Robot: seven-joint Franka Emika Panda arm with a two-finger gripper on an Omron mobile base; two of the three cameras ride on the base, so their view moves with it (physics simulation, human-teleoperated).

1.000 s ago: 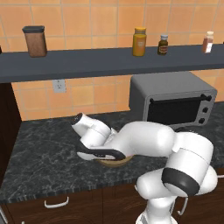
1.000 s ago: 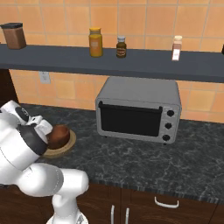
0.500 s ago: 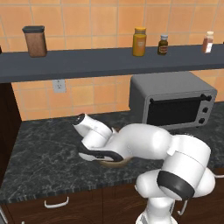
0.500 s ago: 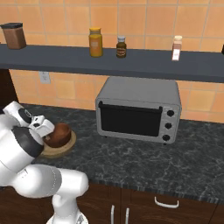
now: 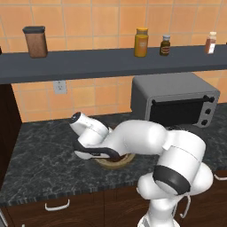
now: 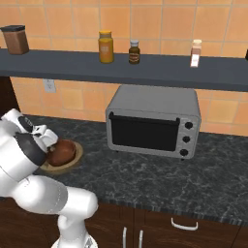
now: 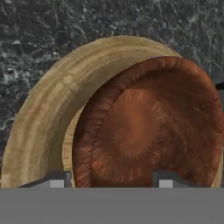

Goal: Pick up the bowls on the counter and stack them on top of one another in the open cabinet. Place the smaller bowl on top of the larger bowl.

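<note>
The smaller bowl [image 7: 148, 131] sits inside the larger bowl [image 7: 48, 109], nested toward one side so a broad arc of tan rim shows — both rest on the black marbled bench [image 6: 145, 179], left of the grey microwave oven [image 6: 152, 121]. In the hand view the two dark finger tips [image 7: 57, 179] rise at the near side of the reddish-brown bowl, one outside its rim and one over its hollow; whether the jaws actually pinch the rim I cannot tell. The gripper [image 6: 51, 145] hangs low over the bowls, the white arm [image 5: 133, 137] bent down across them. Above, the slate-grey shelf [image 5: 111, 62] carries a brown canister [image 5: 35, 41], an orange jar [image 5: 141, 42] and two small bottles [image 5: 165, 45].
</note>
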